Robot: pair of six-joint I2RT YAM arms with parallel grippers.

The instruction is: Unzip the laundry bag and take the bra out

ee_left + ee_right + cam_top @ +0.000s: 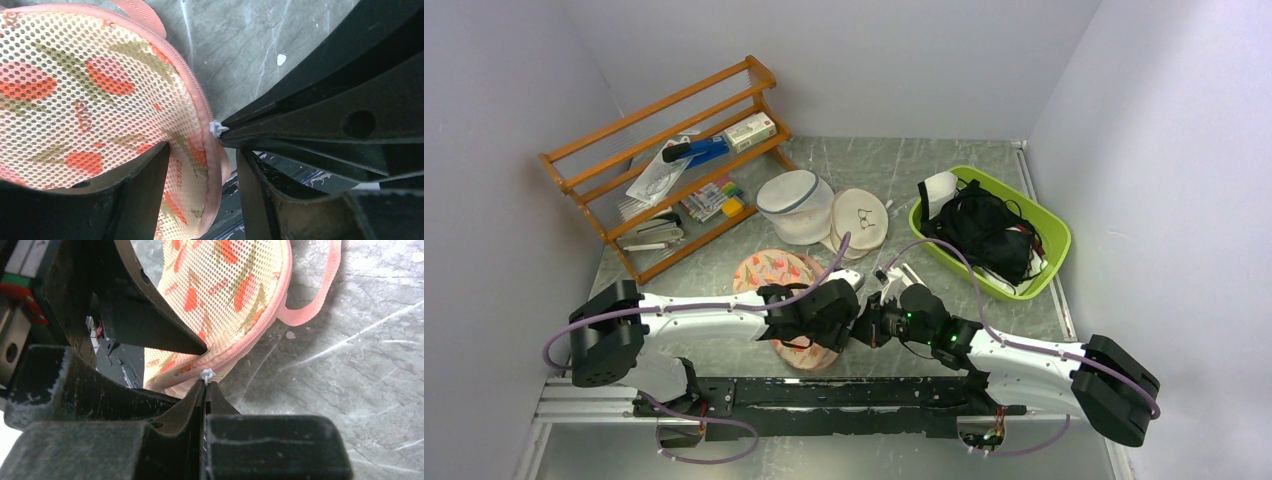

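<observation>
The bench [904,170] carries one floral laundry bag [774,272], one white mesh bag [796,205], one beige disc [861,220], one wooden rack [664,108], and one green basket [1024,206] holding one heap of black clothing [984,235].

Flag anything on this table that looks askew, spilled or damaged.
Nothing spilled or broken. The wooden rack stands skewed to the walls, black clothing heaps above the green basket's rim, and the table bears white scratches. The laundry bag's zip looks closed, its zip pull pinched by the right fingers.
</observation>
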